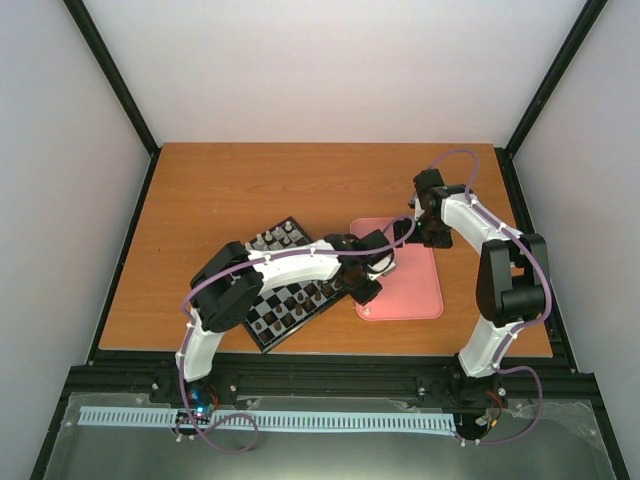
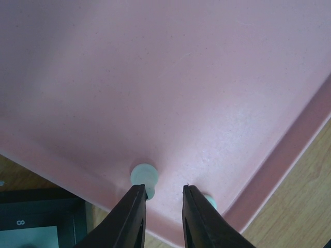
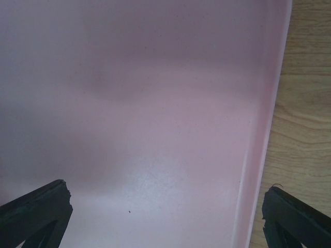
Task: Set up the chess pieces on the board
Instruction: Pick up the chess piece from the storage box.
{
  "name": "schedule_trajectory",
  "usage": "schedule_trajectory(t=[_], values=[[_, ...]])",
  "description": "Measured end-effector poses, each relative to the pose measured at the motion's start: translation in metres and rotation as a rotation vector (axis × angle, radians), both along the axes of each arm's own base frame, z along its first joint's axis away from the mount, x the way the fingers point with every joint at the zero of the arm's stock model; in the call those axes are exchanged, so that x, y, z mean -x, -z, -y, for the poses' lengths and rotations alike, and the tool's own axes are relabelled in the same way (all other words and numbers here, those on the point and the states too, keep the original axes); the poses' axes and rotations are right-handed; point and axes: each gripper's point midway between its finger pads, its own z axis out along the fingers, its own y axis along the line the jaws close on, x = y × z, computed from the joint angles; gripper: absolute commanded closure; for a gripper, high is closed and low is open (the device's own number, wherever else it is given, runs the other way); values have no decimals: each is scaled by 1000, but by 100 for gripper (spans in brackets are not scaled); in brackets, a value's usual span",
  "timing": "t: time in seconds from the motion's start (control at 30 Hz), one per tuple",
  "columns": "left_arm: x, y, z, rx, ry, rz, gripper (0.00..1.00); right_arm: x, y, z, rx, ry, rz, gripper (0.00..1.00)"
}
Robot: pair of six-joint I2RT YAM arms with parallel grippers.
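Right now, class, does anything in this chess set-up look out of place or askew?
Yes. Two cream-white chess pieces lie in the corner of the pink tray, at the left pincer, not on the board. The board itself sits skewed to the table edges.

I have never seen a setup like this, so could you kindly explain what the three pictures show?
Two white robot arms are mounted on a black metal frame in front of a wooden table. One picture looks down from above; the other two come from cameras on each wrist. On the table lie a chessboard and a pink tray. The left gripper hangs low over the tray, jaws narrowly apart beside a small cream chess piece, not clearly holding it. The right gripper hovers over bare tray, jaws wide, holding nothing.
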Motion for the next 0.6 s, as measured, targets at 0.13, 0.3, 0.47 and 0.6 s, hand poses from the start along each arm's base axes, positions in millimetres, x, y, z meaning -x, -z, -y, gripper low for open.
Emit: schedule_trajectory(t=[0.13, 0.3, 0.47, 0.6], values=[[0, -1, 0, 3, -1, 5, 68, 0, 0, 0, -2, 0, 0, 0], [-1, -4, -2, 1, -8, 15, 54, 0, 0, 0, -2, 0, 0, 0], [-4, -11, -6, -7, -14, 36, 53, 0, 0, -1, -3, -1, -1, 0], [-4, -16, -8, -8, -17, 45, 53, 0, 0, -1, -7, -1, -1, 0]])
